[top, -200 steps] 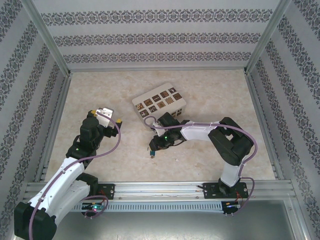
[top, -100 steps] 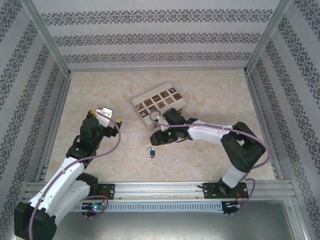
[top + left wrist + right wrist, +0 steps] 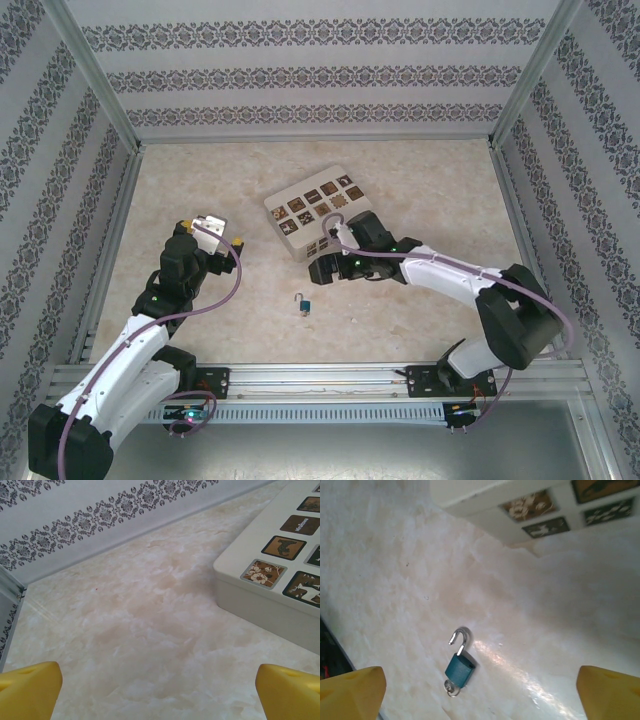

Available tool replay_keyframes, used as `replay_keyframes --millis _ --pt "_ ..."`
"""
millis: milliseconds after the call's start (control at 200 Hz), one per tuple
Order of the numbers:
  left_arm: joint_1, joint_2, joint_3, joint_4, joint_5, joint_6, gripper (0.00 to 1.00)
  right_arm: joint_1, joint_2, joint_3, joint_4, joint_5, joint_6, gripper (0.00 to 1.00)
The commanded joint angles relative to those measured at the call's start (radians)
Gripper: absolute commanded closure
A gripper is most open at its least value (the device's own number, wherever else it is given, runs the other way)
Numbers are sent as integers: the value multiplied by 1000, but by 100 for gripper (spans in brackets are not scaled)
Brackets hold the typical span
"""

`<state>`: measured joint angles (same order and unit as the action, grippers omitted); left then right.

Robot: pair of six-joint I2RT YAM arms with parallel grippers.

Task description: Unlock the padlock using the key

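Right gripper (image 3: 322, 268): 1 s ago it sat low over the tiny padlock with teal-blue body and thin silvery shackle (image 3: 303, 304). 0.5 s ago it had already lifted off. Now it is drawn farther back, close to the near corner of the cream box with dark patterned squares (image 3: 318, 205). It is released and holds nothing: its yellow pads (image 3: 350, 692) stand at opposite lower corners of the right wrist view.

The padlock lies alone on the marbled beige table (image 3: 420, 190), in front of the box and well apart from both grippers. Its spot has not shifted over the last 0.5 s.

Right wrist view: the shackle looks swung out, hook-shaped, with 1 leg free of the body. A small silvery key (image 3: 451, 687) appears to sit at the body's lower end, probably in the keyway, but it is too small to be sure.

Left gripper (image 3: 222, 234): parked at the left, no change across the 3 top views, spread open and empty.

Judgement: the lock reads as opened and let go, and the retreat suggests the task is essentially done
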<state>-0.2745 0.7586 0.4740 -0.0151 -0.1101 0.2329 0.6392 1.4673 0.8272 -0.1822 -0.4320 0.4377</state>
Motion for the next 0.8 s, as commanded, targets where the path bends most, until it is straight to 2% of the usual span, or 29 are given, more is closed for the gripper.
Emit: replay_keyframes --millis 0,190,500,794 --pt "8 5 8 -2 -14 22 1 -36 -57 -23 4 37 -23 2" --pt "11 16 3 3 -15 22 1 -118 -142 -30 4 92 -53 2" --pt "9 40 -7 11 -20 26 1 -291 -309 -48 7 294 -145 1" --pt "11 65 -15 39 -25 -27 1 -487 -418 -150 115 430 -251 2"
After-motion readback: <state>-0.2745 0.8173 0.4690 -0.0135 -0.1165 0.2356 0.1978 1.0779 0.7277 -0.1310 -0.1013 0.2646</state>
